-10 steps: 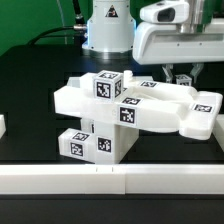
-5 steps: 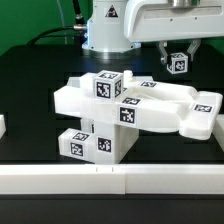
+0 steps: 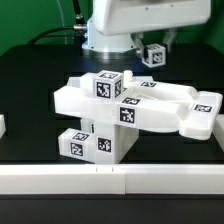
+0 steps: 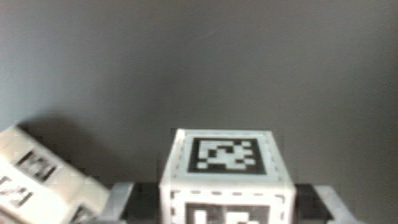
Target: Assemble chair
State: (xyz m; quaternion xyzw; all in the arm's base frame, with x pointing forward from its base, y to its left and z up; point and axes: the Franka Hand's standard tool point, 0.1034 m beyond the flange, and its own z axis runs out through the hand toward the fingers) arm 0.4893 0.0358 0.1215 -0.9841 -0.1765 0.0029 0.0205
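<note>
- Your fingers (image 4: 317,203) are clenched on a small tagged cube (image 3: 152,54): in the wrist view the dark pads sit on both of its sides, and its tagged top face (image 4: 228,157) fills the space between them.
- Your gripper (image 3: 152,48) hangs in the air with that cube, above the far part of the black table (image 3: 30,100) and clear of everything on it.
- You can see the white gripper body (image 3: 140,15) across the top of the exterior view; the cube shows just under it, toward the exterior view's right of the robot's base (image 3: 105,40).
- You will find the chair assembly (image 3: 135,108) in the middle of the table: a wide, flat white slab with rounded ends, reaching toward the table's edge on the exterior view's right.
- You have a tagged block (image 3: 105,86) standing on top of the slab's end on the exterior view's left, and another tag (image 3: 129,112) on the slab's front face.
- Under that same end, a lower block (image 3: 88,143) with two tags rests on the table near its front edge.
- Along the front edge runs a white rail (image 3: 110,180).
- At the edge on the exterior view's left you see a small piece of white (image 3: 2,127); what it is cannot be told.
- In the wrist view a tagged white part (image 4: 45,170) lies tilted, apart from the held cube.
</note>
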